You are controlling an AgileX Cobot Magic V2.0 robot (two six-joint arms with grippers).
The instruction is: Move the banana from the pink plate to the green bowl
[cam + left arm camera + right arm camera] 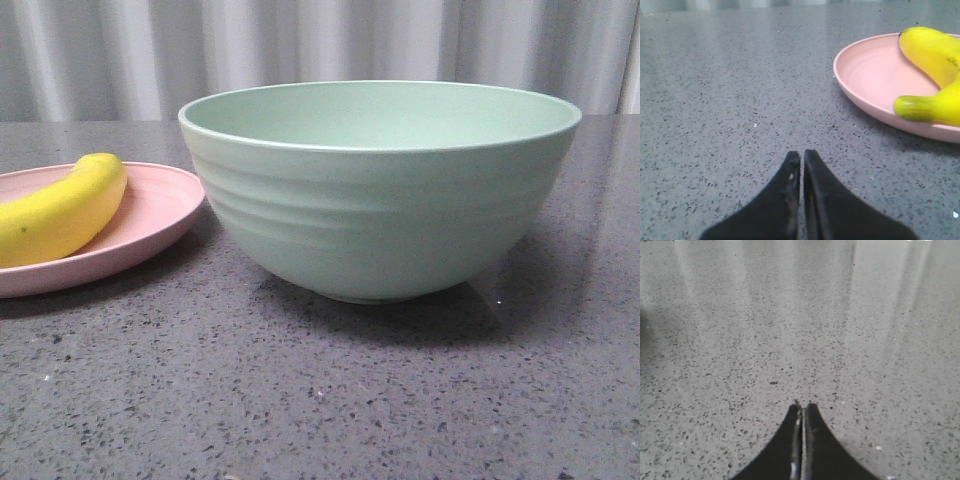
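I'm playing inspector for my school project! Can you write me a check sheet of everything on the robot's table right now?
Surface: grey speckled table, looks clean.
Job's things: banana lies on the pink plate; green bowl stands beside the plate, nothing seen in it, though its bottom is hidden.
Clutter: nothing seen.
Grippers: left gripper shut, holding nothing, low over the table near the plate; right gripper shut, holding nothing, over bare table.
Cables: nothing seen.
Surroundings: pale pleated curtain behind the table.
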